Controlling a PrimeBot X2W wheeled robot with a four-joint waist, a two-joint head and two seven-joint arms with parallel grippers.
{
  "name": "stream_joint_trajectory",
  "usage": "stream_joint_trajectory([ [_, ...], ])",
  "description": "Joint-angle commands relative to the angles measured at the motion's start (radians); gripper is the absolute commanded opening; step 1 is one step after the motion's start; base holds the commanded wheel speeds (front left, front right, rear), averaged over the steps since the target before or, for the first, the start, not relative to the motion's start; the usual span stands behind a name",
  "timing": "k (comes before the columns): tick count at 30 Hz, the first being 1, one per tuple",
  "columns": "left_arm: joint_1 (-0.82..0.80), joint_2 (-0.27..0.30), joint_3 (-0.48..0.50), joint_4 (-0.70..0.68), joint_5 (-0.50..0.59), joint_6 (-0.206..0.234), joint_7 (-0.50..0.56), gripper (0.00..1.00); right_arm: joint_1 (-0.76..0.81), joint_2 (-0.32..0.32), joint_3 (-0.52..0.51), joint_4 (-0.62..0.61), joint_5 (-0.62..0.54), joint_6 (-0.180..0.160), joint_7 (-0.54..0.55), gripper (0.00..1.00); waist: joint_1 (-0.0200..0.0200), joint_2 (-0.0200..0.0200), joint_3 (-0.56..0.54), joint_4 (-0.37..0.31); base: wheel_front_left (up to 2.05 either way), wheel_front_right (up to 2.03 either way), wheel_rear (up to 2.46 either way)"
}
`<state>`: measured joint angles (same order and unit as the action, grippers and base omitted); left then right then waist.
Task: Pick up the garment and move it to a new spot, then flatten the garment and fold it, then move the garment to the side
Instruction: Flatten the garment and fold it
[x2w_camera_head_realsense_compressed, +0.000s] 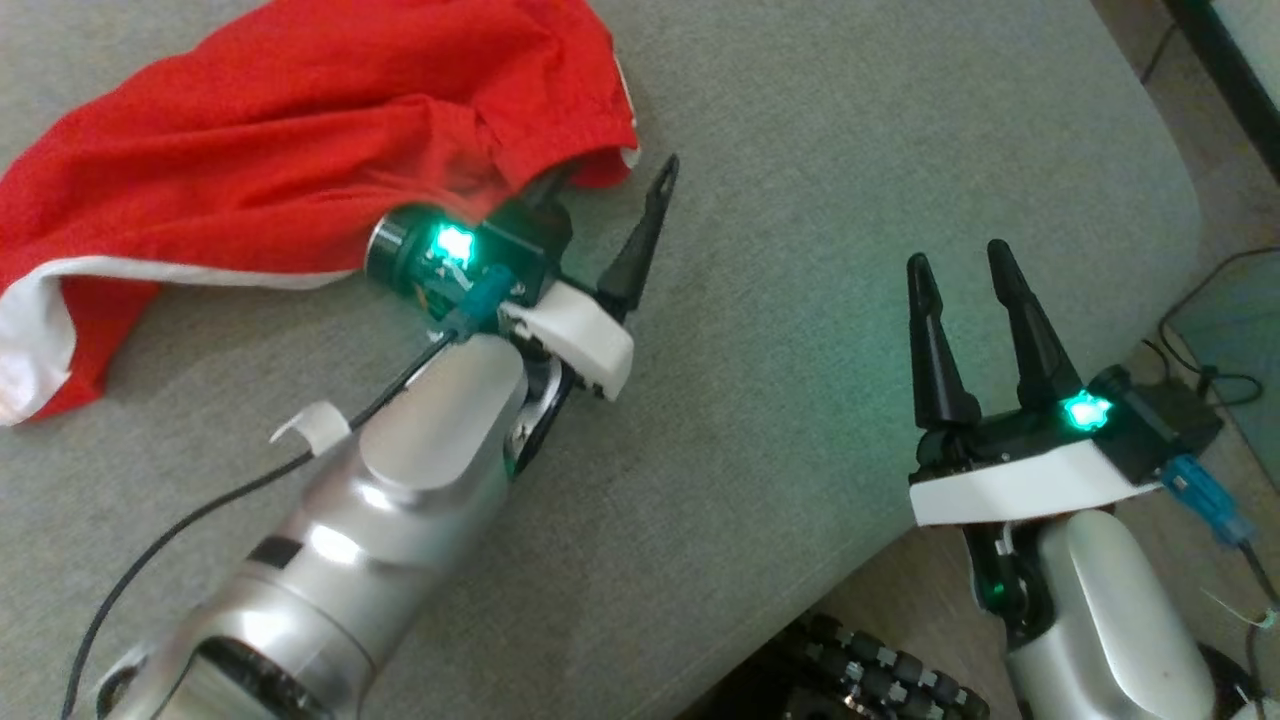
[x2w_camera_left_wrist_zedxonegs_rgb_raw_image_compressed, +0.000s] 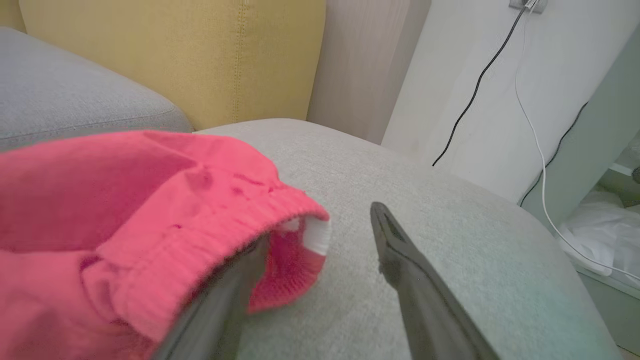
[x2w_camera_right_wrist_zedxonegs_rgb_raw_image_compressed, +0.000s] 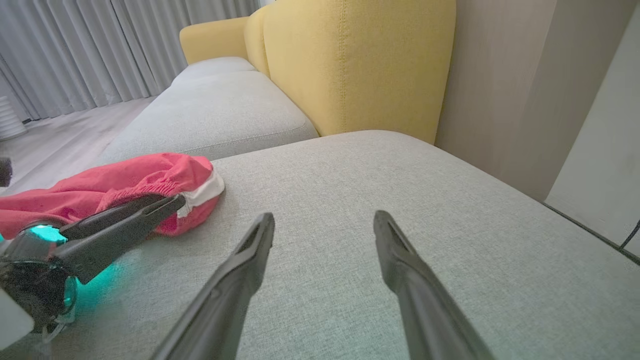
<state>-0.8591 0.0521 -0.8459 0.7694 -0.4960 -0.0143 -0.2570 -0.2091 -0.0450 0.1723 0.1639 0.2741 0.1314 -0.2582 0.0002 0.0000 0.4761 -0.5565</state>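
Crumpled red shorts (x2w_camera_head_realsense_compressed: 300, 150), elastic-waisted with white lining, lie on the far left of the grey seat cushion (x2w_camera_head_realsense_compressed: 800, 150). The left gripper (x2w_camera_head_realsense_compressed: 612, 180) is spread wide, one finger under the waistband, clamping nothing. The right gripper (x2w_camera_head_realsense_compressed: 958, 258) gapes empty over the cushion's near right edge. Behind the cushion stand a yellow backrest (x2w_camera_right_wrist_zedxonegs_rgb_raw_image_compressed: 350, 65) and grey curtains (x2w_camera_right_wrist_zedxonegs_rgb_raw_image_compressed: 100, 50).

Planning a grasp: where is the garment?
Head view, upper left: the garment lies on the cushion, its edge covering one finger of the left end effector.
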Motion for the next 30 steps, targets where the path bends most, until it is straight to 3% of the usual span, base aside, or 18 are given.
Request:
stream_joint_trajectory([
  [1, -0.040, -0.002, 0.004, -0.021, -0.010, 0.022, -0.005, 1.00, -0.012, -0.005, 0.017, -0.024, 0.008, -0.001, -0.004, 1.00, -0.0002, 0.0000, 0.010, -0.010, 0.00, 0.00, 0.00],
  [4, -0.068, -0.002, -0.031, 0.004, -0.019, 0.059, -0.005, 1.00, -0.014, -0.005, 0.018, -0.022, 0.012, -0.001, -0.004, 1.00, -0.0002, 0.0000, 0.009, -0.013, 0.00, 0.00, 0.00],
  [5, -0.075, -0.002, -0.047, 0.019, -0.027, 0.071, -0.005, 0.91, -0.014, -0.005, 0.018, -0.021, 0.013, -0.001, -0.004, 1.00, -0.0002, 0.0000, 0.007, -0.014, 0.00, 0.00, 0.00],
  [6, -0.082, -0.002, -0.064, 0.034, -0.035, 0.080, -0.005, 0.62, -0.013, -0.005, 0.017, -0.021, 0.013, -0.001, -0.004, 1.00, -0.0002, 0.0000, 0.004, -0.014, 0.00, 0.00, 0.00],
  [7, -0.088, -0.002, -0.080, 0.046, -0.046, 0.087, -0.005, 0.00, -0.012, -0.005, 0.017, -0.021, 0.012, -0.001, -0.004, 1.00, -0.0002, 0.0000, 0.000, -0.015, 0.00, 0.00, 0.00],
  [11, -0.113, -0.002, -0.133, 0.077, -0.077, 0.107, -0.005, 0.00, -0.007, -0.005, 0.007, -0.025, 0.012, -0.001, -0.004, 1.00, -0.0002, 0.0000, -0.014, -0.015, 0.00, 0.00, 0.00],
  [15, -0.123, -0.002, -0.158, 0.037, -0.098, 0.088, -0.005, 0.00, -0.006, -0.005, 0.003, -0.020, 0.007, -0.001, -0.004, 1.00, -0.0002, 0.0000, -0.044, -0.002, 0.00, 0.00, 0.00],
  [25, -0.209, -0.002, -0.193, -0.294, -0.240, -0.025, -0.005, 0.00, 0.020, -0.005, -0.042, -0.005, -0.059, -0.001, -0.004, 1.00, -0.0002, 0.0000, -0.206, 0.198, 0.00, 0.00, 0.00],
  [30, -0.251, 0.002, -0.162, -0.380, -0.338, -0.051, 0.015, 0.00, 0.048, -0.005, -0.084, -0.003, -0.089, -0.001, -0.004, 1.00, -0.0002, 0.0000, -0.284, 0.313, 0.00, 0.00, 0.00],
])
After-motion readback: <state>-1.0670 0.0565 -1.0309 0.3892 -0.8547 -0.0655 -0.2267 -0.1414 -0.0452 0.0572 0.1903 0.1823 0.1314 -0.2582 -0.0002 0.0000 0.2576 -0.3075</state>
